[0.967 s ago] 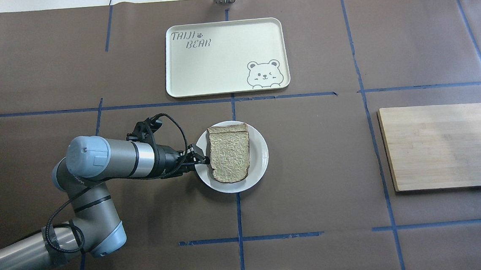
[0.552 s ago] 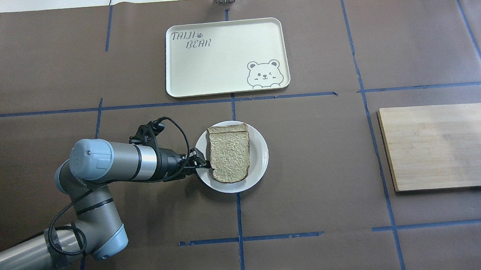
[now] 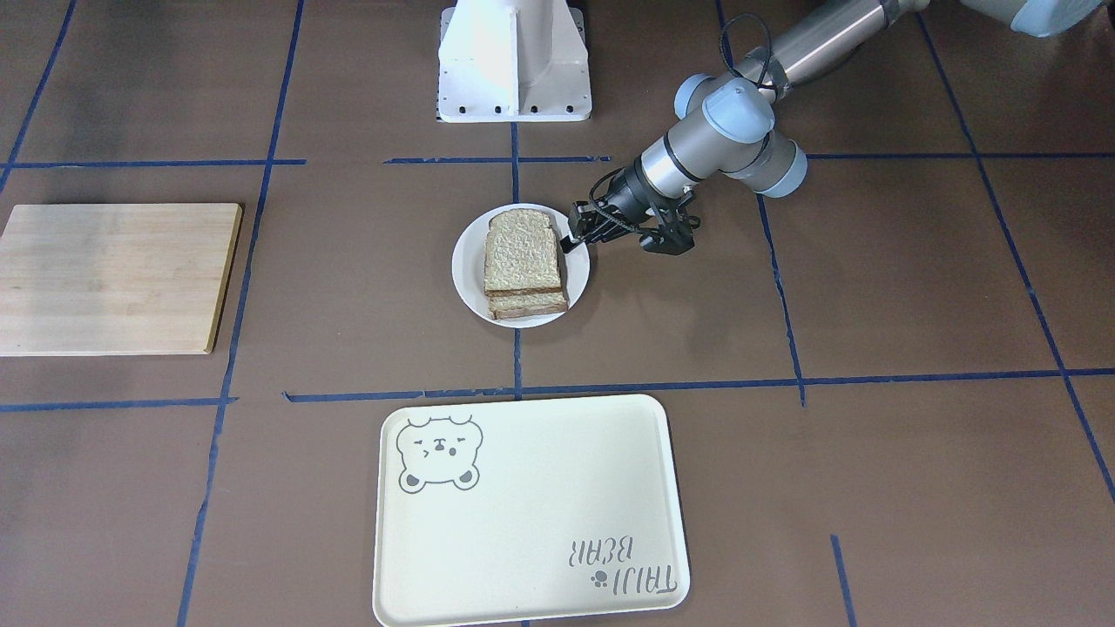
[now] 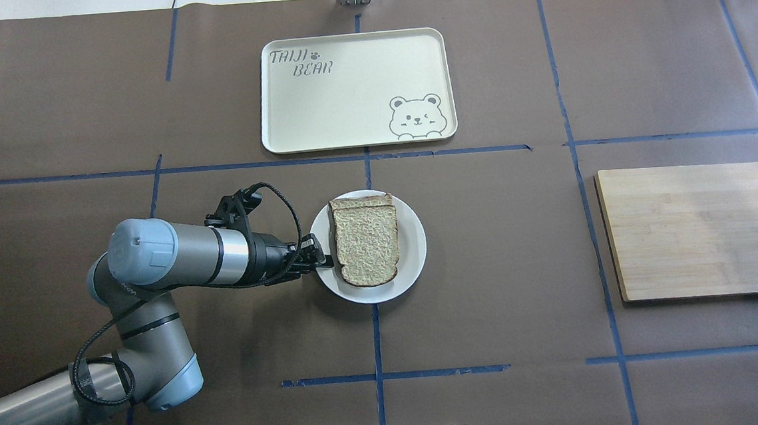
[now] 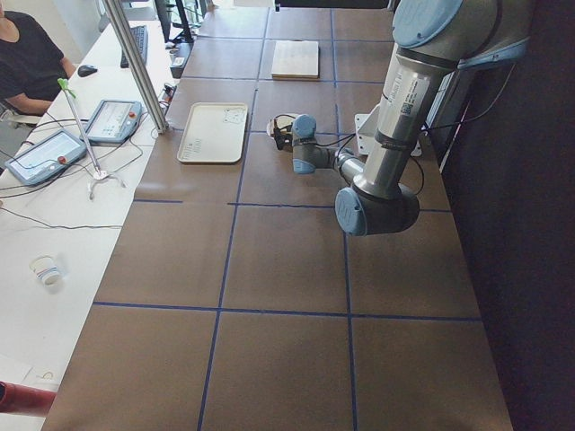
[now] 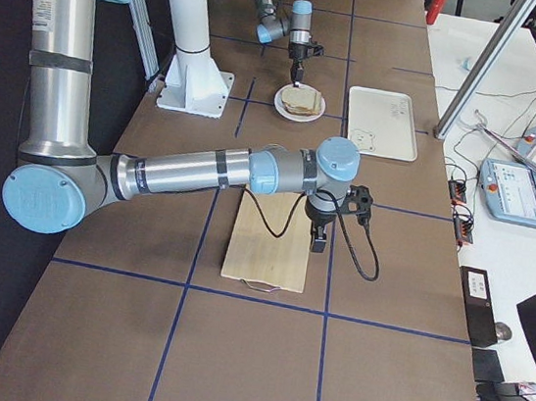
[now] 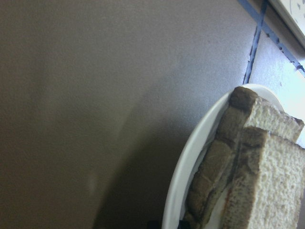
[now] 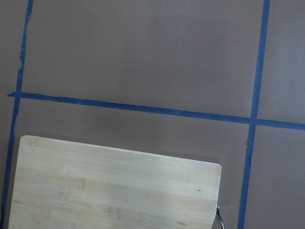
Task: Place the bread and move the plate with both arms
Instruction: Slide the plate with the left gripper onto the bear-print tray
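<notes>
On one plate (image 4: 414, 250) lie two stacked bread slices (image 4: 366, 240); left fingers (image 4: 321, 263) clamp its rim, right fingers (image 6: 318, 239) unreadable.

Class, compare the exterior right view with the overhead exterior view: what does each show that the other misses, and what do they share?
Only the exterior right view shows the right arm, its right hand hanging by the wooden board, and a control tablet on the side table. Only the overhead view makes the TAIJI BEAR lettering on the tray readable. Both show the bread on the plate, the left hand at the plate's rim, the tray and the board.
</notes>
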You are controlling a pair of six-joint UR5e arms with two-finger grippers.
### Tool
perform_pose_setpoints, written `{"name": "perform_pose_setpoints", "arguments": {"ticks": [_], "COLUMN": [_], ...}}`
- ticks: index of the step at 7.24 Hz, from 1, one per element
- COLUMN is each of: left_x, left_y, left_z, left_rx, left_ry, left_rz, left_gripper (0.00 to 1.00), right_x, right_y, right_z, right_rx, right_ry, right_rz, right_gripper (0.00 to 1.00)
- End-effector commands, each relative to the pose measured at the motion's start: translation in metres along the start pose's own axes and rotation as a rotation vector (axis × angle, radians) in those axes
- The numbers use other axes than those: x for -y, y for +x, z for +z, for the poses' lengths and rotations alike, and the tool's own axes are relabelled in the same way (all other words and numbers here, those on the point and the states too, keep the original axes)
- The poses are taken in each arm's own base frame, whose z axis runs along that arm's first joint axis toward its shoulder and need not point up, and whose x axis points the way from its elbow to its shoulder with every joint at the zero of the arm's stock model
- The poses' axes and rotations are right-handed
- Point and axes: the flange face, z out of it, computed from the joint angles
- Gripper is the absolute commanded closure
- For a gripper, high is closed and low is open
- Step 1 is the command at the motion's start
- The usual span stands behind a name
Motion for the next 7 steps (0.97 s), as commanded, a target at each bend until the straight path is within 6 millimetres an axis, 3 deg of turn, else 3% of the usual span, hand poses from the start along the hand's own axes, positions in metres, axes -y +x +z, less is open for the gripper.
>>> {"name": "perform_pose_setpoints", "arguments": {"ticks": [1, 4, 7], "left_x": [-0.002, -0.003, 0.016], "left_y": [0.009, 0.022, 0.06], "left_z": [-0.003, -0.021, -0.034], "left_rx": [-0.026, -0.16, -0.306], "left_ry": [-0.004, -0.029, 0.079], "left_rz": [0.009, -0.081, -0.211], "left_gripper": [1.0, 1.0, 1.0], "right_x": [-0.002, -0.004, -0.012], "right_y": [0.005, 0.008, 0.019], "right_z": [-0.003, -0.003, 0.002], "right_rx": [-0.003, -0.008, -0.057], "right_ry": [0.007, 0.005, 0.0], "right_rz": [-0.007, -0.001, 0.01], "right_gripper": [0.0, 0.0, 0.0]}}
